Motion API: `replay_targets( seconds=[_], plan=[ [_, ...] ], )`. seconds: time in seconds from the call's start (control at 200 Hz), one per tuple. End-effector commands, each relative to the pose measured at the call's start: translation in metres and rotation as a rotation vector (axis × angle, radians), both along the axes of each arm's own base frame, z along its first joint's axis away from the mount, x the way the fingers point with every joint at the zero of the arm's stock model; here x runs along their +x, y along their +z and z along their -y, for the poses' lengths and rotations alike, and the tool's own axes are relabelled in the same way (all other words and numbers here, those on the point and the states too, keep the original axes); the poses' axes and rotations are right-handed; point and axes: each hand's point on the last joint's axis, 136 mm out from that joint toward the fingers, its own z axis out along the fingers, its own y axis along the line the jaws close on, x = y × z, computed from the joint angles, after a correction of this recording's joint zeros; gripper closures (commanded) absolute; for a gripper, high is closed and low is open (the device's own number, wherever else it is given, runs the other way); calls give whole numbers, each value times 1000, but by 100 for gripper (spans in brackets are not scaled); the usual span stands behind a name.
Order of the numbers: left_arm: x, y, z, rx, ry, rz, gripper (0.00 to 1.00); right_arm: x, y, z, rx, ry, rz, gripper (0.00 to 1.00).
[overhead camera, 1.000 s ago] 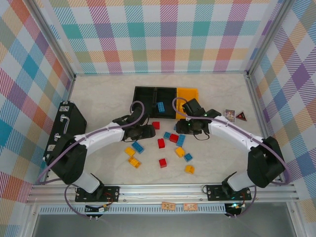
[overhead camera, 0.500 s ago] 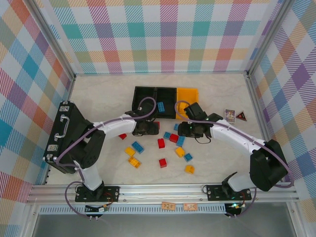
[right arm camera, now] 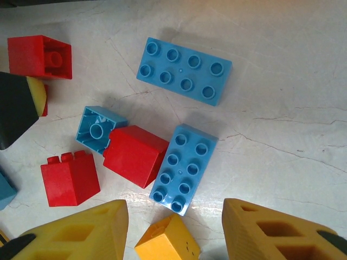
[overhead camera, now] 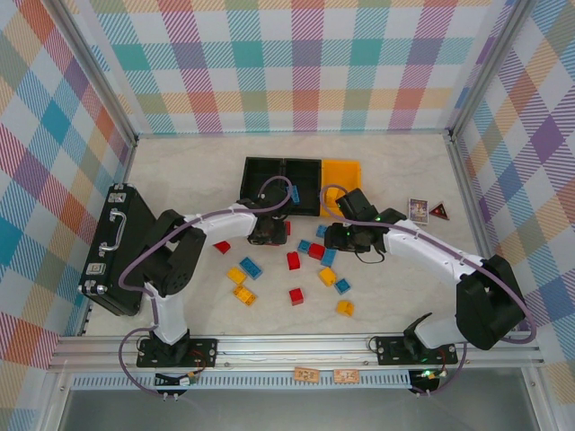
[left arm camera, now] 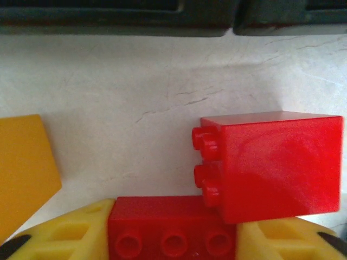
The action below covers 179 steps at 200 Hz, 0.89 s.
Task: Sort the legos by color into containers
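Note:
Red, blue and yellow legos lie scattered below the containers: a black bin (overhead camera: 265,172), a second black bin (overhead camera: 304,169) with a blue brick (overhead camera: 293,193) in it, and a yellow-orange bin (overhead camera: 340,175). My left gripper (overhead camera: 268,230) is just in front of the bins. Its yellow fingers are shut on a red lego (left arm camera: 171,227), studs toward the camera. Another red brick (left arm camera: 274,165) rests against it. My right gripper (right arm camera: 176,233) stands open over the pile, a yellow brick (right arm camera: 167,246) on the table below its fingers, beside a blue oblong brick (right arm camera: 183,168).
A large black case (overhead camera: 117,247) lies at the left edge. Two small cards (overhead camera: 419,208) sit at the right. More bricks near the right gripper: a red one (right arm camera: 135,155), an overturned blue square (right arm camera: 97,130) and another blue oblong (right arm camera: 183,70). The black bins' rim (left arm camera: 108,21) is close ahead of the left gripper.
My left gripper has moved right toward the bins, then closed on the red lego. The right gripper has barely shifted.

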Motion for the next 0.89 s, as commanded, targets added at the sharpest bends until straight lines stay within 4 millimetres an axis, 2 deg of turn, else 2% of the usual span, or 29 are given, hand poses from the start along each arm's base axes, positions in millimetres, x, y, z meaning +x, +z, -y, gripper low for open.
replay_targets(
  seconds=[0.0,0.13,0.345,0.505,0.61,0.74,0.89],
  plan=[
    [-9,11,3,4,-24,-6,60,0,6,-1,14,-4,29,51],
    [-15,27,-2,-13,-11,10,62,1,10,-7,44,17,32,51],
    [-21,59,-11,-32,4,57,64,-2,27,-34,187,115,61,51],
    [-15,78,-17,-47,17,85,64,-3,40,-49,269,168,81,51],
    [0,91,-23,-52,31,105,64,-1,48,-56,303,182,94,51],
    [28,111,-31,-44,49,144,64,3,50,-57,300,177,98,51],
    [65,116,-40,-23,78,155,64,3,48,-55,292,164,91,51]
  ],
)
